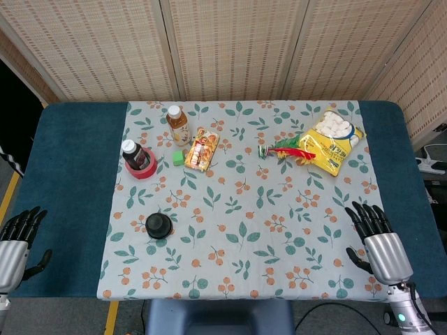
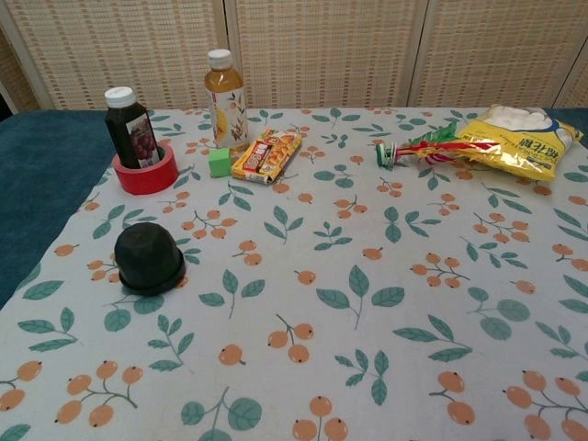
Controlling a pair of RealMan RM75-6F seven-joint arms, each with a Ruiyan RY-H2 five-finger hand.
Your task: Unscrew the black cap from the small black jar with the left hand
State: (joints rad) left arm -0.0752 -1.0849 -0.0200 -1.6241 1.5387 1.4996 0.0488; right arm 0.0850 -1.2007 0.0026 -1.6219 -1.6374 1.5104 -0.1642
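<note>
The small black jar (image 1: 159, 225) stands capped on the cloth, well apart from my left hand (image 1: 17, 241), empty with fingers spread.

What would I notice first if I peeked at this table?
Probably the bright yellow marshmallow bag at the far right of the leafy tablecloth. Then the dark bottle standing inside a red tape roll at far left, and the small black jar alone nearer the front.
</note>
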